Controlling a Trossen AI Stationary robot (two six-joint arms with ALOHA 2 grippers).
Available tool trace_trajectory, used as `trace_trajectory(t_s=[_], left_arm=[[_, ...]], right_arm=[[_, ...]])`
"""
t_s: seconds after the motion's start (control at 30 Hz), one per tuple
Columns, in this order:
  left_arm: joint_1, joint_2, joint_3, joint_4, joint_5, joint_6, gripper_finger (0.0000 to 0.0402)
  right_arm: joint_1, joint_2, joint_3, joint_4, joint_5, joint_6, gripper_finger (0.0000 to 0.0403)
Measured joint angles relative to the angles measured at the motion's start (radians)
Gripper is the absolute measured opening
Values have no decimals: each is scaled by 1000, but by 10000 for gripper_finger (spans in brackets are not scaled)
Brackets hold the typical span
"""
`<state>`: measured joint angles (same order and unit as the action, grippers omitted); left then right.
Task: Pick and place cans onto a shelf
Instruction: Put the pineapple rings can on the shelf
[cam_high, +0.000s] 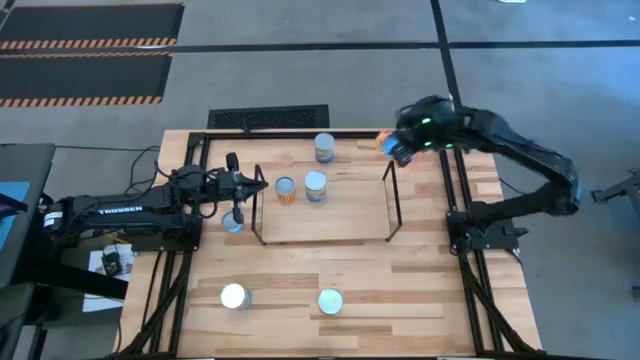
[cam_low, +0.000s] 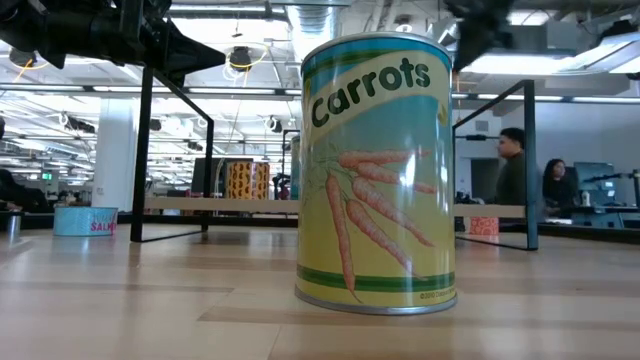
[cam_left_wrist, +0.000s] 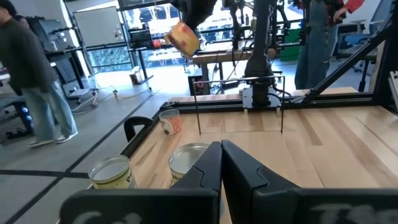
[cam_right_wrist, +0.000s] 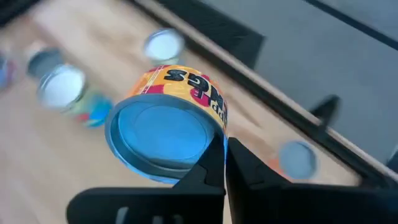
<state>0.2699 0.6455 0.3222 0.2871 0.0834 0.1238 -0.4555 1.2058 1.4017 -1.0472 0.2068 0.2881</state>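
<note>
From above, we see the right gripper (cam_high: 392, 147) raised at about two o'clock of the table, just outside the far right upright of the shelf (cam_high: 350, 222), carrying an orange-labelled can (cam_high: 383, 142). Two cans (cam_high: 285, 190) stand on the shelf's left part, another (cam_high: 324, 147) beyond it at twelve o'clock, one (cam_high: 233, 221) beside the left upright, two (cam_high: 234, 296) on the near tabletop at six and seven o'clock. The left gripper (cam_high: 258, 185) hangs at nine o'clock, at the shelf's left end.

At table height, a carrots can (cam_low: 377, 170) fills the middle; the shelf board (cam_low: 220, 204) runs behind it with patterned cans (cam_low: 248, 181) on it.

The left wrist view shows its own fingers pressed together on nothing, with a can (cam_left_wrist: 189, 160) just past them, and the orange can (cam_left_wrist: 183, 38) held high by the other arm.

In the right wrist view the can (cam_right_wrist: 168, 127) lies tilted, label sideways; the fingers (cam_right_wrist: 208, 163) look nearly closed, catching it only at its edge. We judge that hold thin: the can could twist or drop on the way, clip the wire upright, or land tilted and roll into its neighbours.
</note>
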Motion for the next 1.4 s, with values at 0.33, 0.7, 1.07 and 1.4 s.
trace_trajectory(t_s=[0.33,0.7,1.07,1.4], left_arm=[[0,0,0,0,0,0,0],[0,0,0,-3,0,0,0],[0,0,0,-4,0,4,0],[0,0,0,-4,0,4,0]], right_arm=[[135,379,134,4,-121,-100,12],[125,665,215,-26,-186,-156,10],[122,732,216,-28,-213,-139,11],[110,740,216,-41,-212,-123,24]])
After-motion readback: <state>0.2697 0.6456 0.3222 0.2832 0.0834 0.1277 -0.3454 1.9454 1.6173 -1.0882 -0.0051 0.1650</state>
